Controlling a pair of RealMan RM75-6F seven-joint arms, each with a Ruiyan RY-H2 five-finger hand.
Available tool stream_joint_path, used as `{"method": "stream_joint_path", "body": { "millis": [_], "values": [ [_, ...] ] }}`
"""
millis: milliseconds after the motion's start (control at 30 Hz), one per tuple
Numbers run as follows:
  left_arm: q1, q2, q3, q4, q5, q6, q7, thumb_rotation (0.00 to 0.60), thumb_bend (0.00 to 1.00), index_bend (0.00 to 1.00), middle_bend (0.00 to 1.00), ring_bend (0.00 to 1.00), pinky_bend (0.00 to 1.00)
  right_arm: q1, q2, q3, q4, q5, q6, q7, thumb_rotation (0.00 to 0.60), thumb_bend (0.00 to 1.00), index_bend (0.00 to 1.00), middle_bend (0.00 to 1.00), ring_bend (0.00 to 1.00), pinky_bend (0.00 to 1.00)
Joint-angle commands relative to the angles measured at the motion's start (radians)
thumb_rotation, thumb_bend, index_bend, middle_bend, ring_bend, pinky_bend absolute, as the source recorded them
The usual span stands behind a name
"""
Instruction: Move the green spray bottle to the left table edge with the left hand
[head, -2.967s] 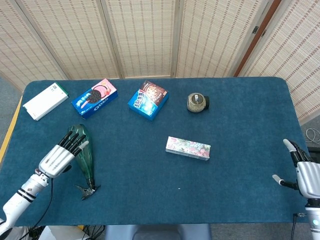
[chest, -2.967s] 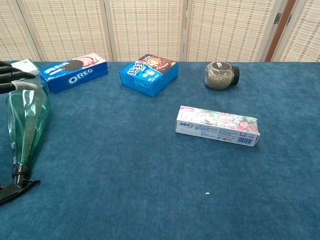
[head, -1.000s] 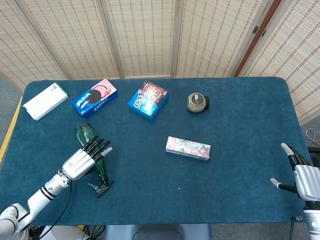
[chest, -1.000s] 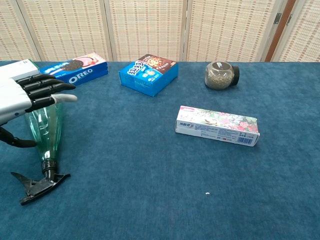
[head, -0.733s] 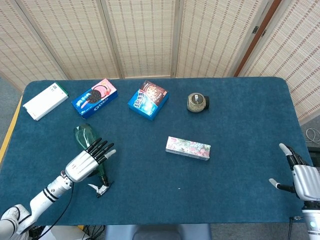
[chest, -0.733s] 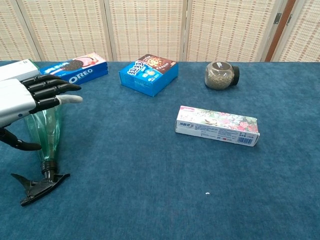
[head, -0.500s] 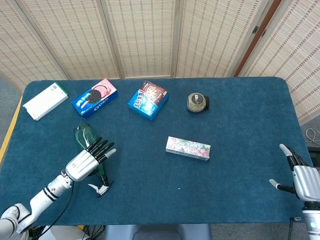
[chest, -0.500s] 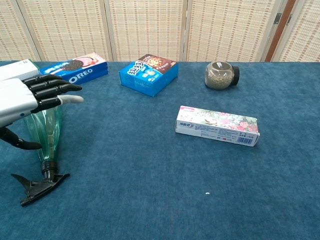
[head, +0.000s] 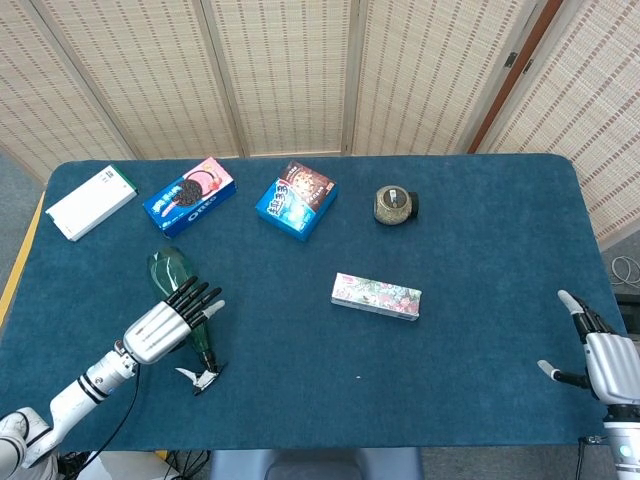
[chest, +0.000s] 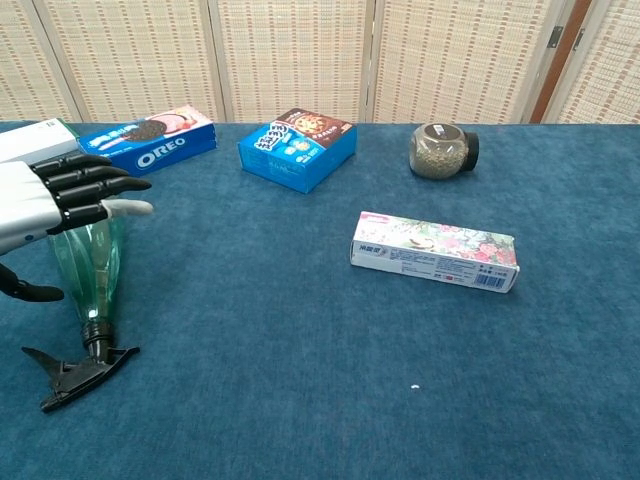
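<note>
Bottle (head: 178, 299) well inside left table edge (head: 18, 275)

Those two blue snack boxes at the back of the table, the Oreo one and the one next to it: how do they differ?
The Oreo box is long and slim; the blue cookie box beside it is squarer and bulkier. The Oreo box has a pink end and a big white name; the blue cookie box has a dark brown end showing cookies. The Oreo box lies further left. Both are mostly blue, closed, and lie flat on the table.

green spray bottle (head: 178, 302), blue table (head: 480, 250)
</note>
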Motion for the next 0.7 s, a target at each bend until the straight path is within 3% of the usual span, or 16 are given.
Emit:
{"method": "stream_joint_path", "body": {
  "millis": [33,700],
  "values": [
    [-0.004,-0.009,-0.002,0.011,0.001,-0.002,-0.007,0.600,0.00,0.00,0.00,0.00,0.00,0.000,-0.001,0.000,0.000,0.001,-0.001,0.000,0.600,0.00,0.10,0.15,0.21,0.41],
    [-0.061,-0.093,-0.025,0.083,0.003,-0.030,-0.051,0.600,0.00,0.00,0.00,0.00,0.00,-0.009,-0.007,-0.007,0.017,-0.002,0.001,0.021,0.600,0.00,0.10,0.16,0.21,0.41]
  ]
}}
